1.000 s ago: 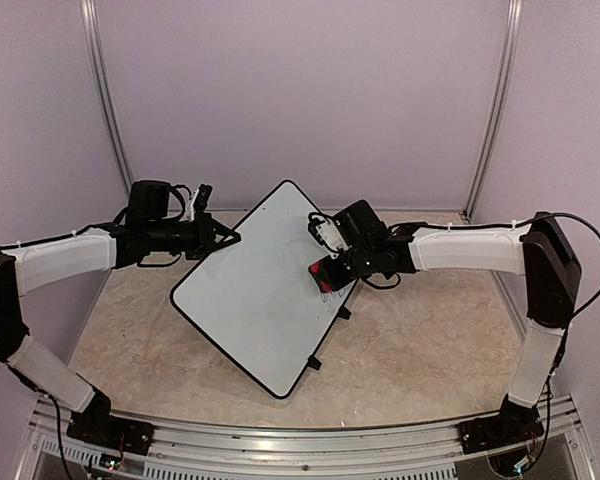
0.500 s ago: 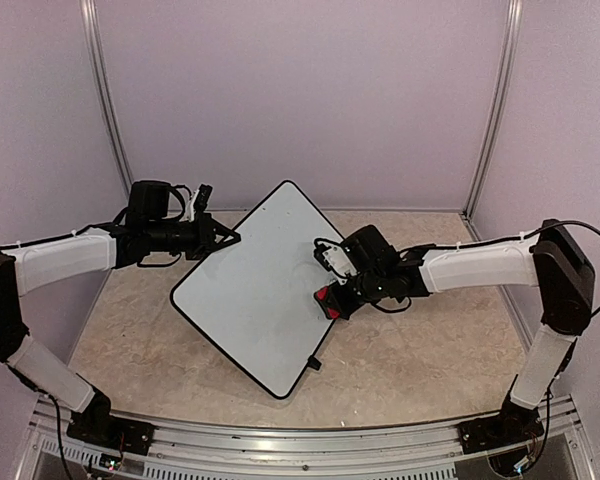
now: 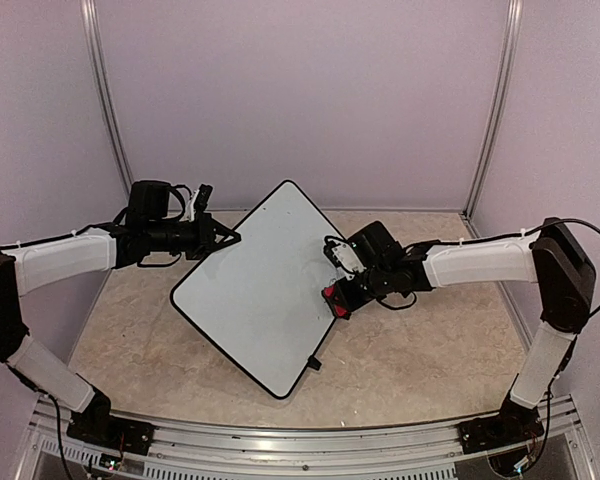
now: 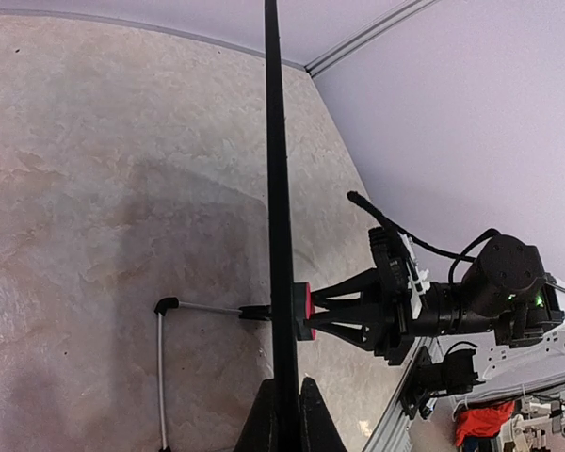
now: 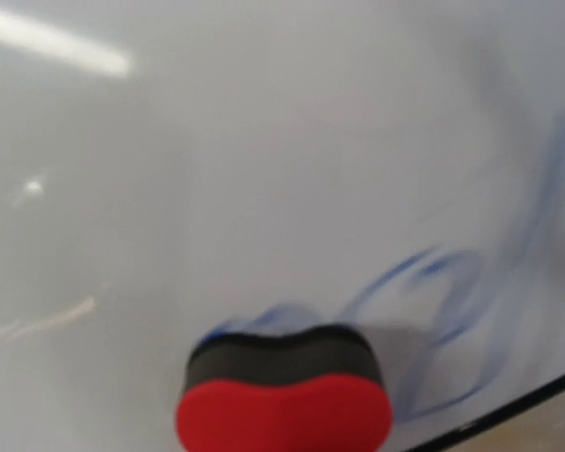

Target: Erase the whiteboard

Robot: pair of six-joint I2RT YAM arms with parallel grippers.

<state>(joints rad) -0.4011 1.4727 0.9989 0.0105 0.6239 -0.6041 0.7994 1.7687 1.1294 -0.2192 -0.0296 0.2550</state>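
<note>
The left gripper (image 3: 230, 238) is pinching the whiteboard (image 3: 260, 290) edge. The right gripper (image 3: 340, 298) (clamped on a red eraser (image 5: 284, 400)) is pressing it onto smeared blue marks (image 5: 433, 273).

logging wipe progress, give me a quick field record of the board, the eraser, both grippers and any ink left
whiteboard: sits diagonally on the tabletop, mostly clean
left gripper: shut on the whiteboard's far-left edge
right gripper: shut on the eraser
eraser: red with black felt, pressed to the board near its right edge
ink left: blue smears beside the eraser
</note>
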